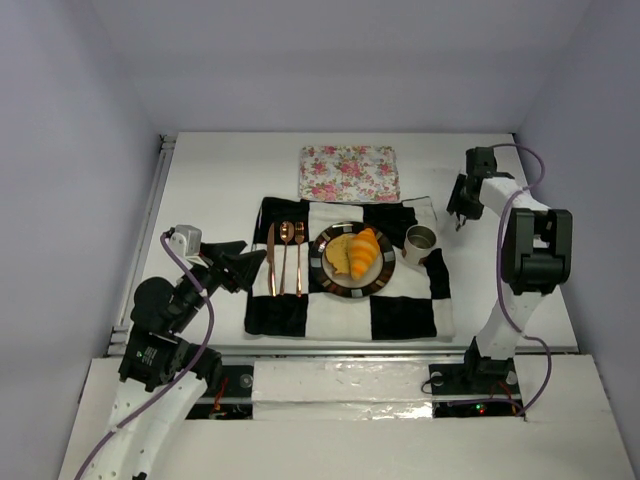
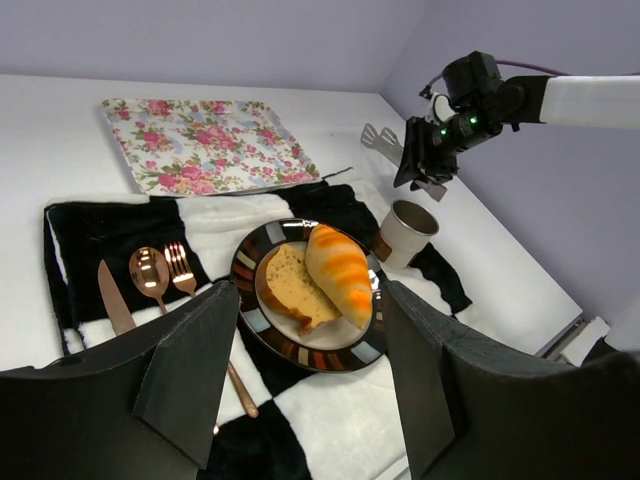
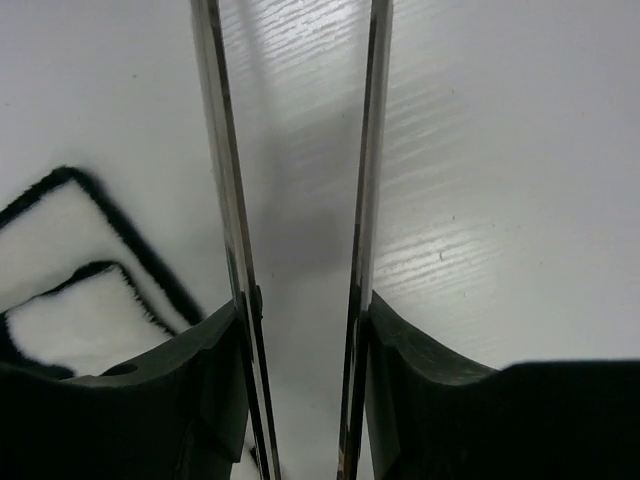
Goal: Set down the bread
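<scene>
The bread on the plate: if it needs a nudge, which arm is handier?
Probably left. Its open pincer hangs beside the plate holding the bread; the right pincer is beyond the cup.

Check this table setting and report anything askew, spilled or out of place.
Nothing stands out. The golden-orange croissant and the flat tan bread slice lie side by side on the striped round plate, the copper knife, spoon and fork lie parallel beside it, and the metal cup stands upright on the checkered cloth.

Both pincers gape, holding nothing — left pincer high and level, right pincer pointing down.
</scene>
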You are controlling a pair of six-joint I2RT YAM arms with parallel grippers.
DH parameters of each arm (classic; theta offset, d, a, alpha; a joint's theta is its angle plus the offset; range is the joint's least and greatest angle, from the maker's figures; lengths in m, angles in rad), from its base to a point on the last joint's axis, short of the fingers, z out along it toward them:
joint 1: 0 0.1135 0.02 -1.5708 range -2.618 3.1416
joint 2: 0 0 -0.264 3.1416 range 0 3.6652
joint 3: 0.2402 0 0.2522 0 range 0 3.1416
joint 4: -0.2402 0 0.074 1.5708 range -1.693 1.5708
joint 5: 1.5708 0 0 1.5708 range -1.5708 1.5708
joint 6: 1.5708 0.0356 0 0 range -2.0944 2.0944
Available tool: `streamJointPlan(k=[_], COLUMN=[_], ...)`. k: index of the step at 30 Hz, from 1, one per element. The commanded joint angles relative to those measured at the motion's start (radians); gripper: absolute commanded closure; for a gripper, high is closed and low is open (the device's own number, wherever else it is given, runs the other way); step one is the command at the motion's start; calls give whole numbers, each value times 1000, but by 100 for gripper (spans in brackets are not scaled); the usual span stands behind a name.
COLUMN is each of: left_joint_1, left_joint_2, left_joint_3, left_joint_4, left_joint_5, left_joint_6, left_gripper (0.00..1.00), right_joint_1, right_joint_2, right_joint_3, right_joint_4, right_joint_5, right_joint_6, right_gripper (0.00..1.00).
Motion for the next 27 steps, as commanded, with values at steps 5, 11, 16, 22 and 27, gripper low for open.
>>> streamJointPlan(k=[5, 11, 16, 22, 27], left_joint_1=[-7, -7, -7, -7, -7], left_joint_2=[-3, 5, 8, 24, 42], left_joint_3=[-8, -8, -5, 1, 7], left_joint_4=[44, 42, 35, 33, 28], left_joint_5=[6, -1, -14, -17, -24], left_joint_6=[-3, -4, -3, -7, -6], left_gripper=[45, 44, 37, 22, 14], right_joint_1=[3, 3, 3, 3, 27], right_joint_2=[114, 105, -71, -552, -859], right_joint_3=[139, 173, 129, -193, -396], right_joint_4=[-10, -22, 31, 329, 389], right_joint_5=[98, 88, -12, -334, -577], right_joint_6=[-93, -52, 70, 313, 356], right_gripper=[36, 10, 5, 17, 100])
